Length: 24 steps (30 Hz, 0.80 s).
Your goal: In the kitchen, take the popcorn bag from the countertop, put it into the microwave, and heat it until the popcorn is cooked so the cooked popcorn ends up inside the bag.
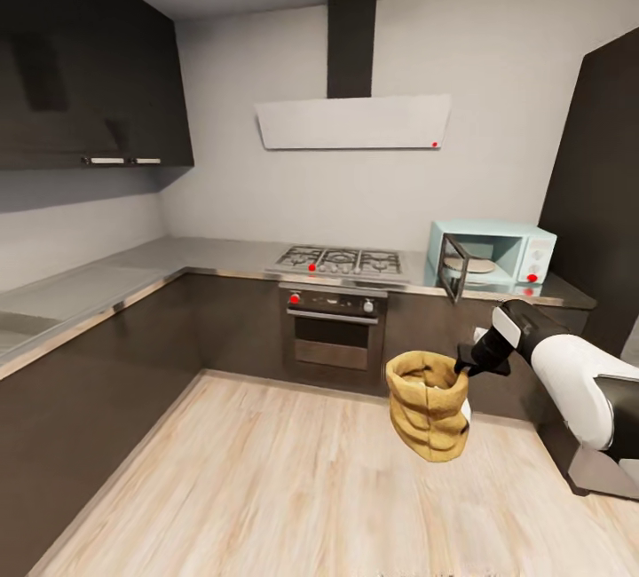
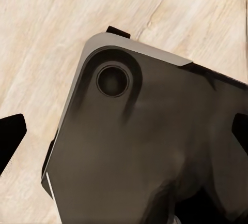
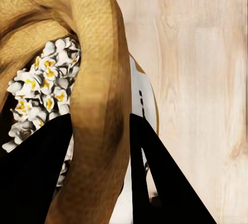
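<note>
right jaws (image 3: 101, 167) clamp popcorn bag (image 1: 429, 403) rim; popcorn (image 3: 39, 92) inside.

Head view: even, diffuse illumination, no distinct source. White wall (image 1: 497, 71) bright; black cabinets (image 1: 80, 71) dim, detail lost. Soft shadow along floor (image 1: 266, 488) at cabinet base. Straight lines splay toward frame edges. Render soft, slightly blurred. Wrist views: close objects large, edges soft; dark fingers (image 3: 165, 182) featureless black.

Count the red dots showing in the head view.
4: one on the hood, one on the hob, one on the oven, one on the microwave. Others may be hidden.
</note>
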Tool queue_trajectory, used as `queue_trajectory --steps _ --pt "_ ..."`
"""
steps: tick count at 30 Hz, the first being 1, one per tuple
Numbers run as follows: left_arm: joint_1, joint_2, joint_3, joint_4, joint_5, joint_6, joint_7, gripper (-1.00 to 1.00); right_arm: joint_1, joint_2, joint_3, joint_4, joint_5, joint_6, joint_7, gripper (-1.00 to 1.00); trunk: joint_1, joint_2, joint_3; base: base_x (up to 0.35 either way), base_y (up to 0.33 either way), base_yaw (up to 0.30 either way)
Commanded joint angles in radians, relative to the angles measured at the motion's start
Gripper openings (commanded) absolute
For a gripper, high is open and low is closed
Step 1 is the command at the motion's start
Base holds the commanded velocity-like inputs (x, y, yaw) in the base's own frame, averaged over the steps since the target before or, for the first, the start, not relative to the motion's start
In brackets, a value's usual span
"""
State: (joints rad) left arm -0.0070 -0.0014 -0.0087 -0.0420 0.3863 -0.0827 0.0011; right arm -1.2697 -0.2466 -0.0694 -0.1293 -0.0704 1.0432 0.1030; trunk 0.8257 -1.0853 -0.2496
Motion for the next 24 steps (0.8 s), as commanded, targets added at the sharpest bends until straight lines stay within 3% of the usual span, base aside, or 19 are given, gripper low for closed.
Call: queue_trajectory --steps 1,13,19,24 --pt "-0.001 0.0 -0.002 0.001 0.004 -0.003 -0.001 1.0 0.0 0.0 -0.007 -0.001 0.001 0.004 -0.001 -1.0 0.0 -0.001 -0.001 0.0 0.0 -0.287" --pt "-0.001 0.0 -0.001 0.001 0.004 -0.003 -0.003 1.0 0.0 -0.008 -0.008 0.0 -0.002 0.004 0.0 -1.0 0.0 -0.001 -0.001 0.0 0.0 -0.287" --pt "-0.001 0.0 0.0 0.001 0.005 -0.003 -0.003 1.0 0.0 -0.013 -0.007 0.0 -0.003 0.004 0.068 -1.0 0.0 -0.001 -0.001 0.0 0.0 -0.287" --pt "-0.001 0.0 0.0 0.001 0.005 -0.003 -0.003 1.0 0.0 -0.013 -0.008 0.0 -0.006 0.004 0.072 -1.0 0.0 -0.001 -0.001 0.0 0.0 -0.287"
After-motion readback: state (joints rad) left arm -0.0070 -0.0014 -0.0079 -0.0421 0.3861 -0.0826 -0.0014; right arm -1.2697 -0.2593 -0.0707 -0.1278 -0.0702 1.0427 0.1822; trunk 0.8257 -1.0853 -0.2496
